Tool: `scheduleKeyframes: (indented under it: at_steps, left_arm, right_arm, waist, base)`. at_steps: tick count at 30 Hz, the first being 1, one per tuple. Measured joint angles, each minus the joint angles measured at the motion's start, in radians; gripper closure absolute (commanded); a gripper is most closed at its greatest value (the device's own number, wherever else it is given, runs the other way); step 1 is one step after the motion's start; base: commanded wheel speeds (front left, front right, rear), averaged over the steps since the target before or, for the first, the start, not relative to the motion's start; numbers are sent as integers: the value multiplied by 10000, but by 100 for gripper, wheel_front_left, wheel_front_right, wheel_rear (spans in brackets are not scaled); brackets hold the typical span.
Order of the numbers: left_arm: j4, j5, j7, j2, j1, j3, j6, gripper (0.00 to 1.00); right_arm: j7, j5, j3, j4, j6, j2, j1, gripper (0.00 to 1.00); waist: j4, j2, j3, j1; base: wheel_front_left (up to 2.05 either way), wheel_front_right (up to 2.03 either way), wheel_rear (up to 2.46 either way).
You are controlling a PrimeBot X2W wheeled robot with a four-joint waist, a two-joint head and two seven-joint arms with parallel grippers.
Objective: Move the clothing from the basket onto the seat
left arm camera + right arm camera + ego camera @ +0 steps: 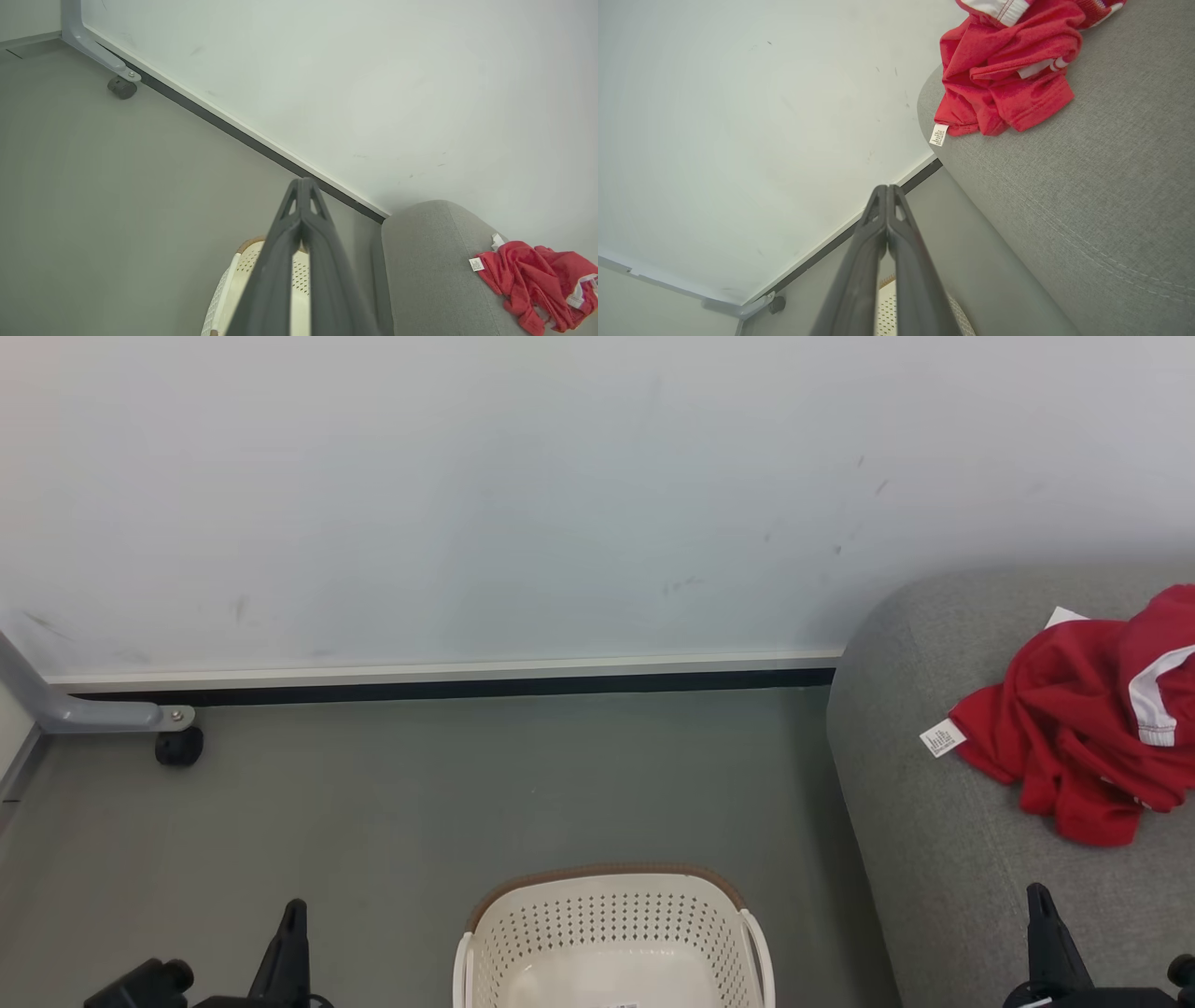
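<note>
Finding one: the clothing lies in a crumpled red heap on the seat, to the right of the basket and farther back than it. Its white care label sticks out on the side facing the basket.

Finding two: my left hand sits left of the basket with its fingers pressed together and nothing between them. My right hand sits right of the basket, in front of the seat's grey fabric, likewise closed on nothing.

Differences between views: the head view looks into the basket and shows its bare pale bottom and perforated far wall. The left wrist view catches part of the basket's brown rim, white side and pale inside behind the closed fingers. The right wrist view shows a stitched seam across the seat cushion and the garment's white panel.

Edges and room: the seat's rounded end stands just right of the basket, apart from it. Open grey floor runs left of and behind the basket to the wall. A black caster on a grey bracket stands well to the basket's left at the wall's foot.
</note>
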Motion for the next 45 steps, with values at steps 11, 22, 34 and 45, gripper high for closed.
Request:
scheduleKeyframes:
  at_steps: [11, 22, 34, 45]
  left_arm:
    - [77, -1283, 322, -157, -168, 322, -221, 100]
    - [163, -2554, 667, -314, -344, 637, -487, 100]
    - [274, -3820, 1011, -474, -498, 953, -744, 100]
    - [360, -5083, 1298, -635, -626, 1271, -953, 100]
  right_arm:
    - [347, 1304, -284, 268, 253, 134, -293, 100]
    - [700, 2612, -566, 566, 514, 288, -516, 100]
    - [1049, 3906, -842, 840, 736, 430, -803, 100]
    - [1392, 5196, -1120, 1112, 968, 560, -1118, 100]
  waist:
    - [-68, 0, 49, 0]
    - [-136, 0, 97, 0]
    - [-203, 0, 146, 0]
    - [-271, 0, 195, 0]
  base:
    - [0, 0, 0]
    - [0, 0, 0]
    - [0, 0, 0]
    - [0, 0, 0]
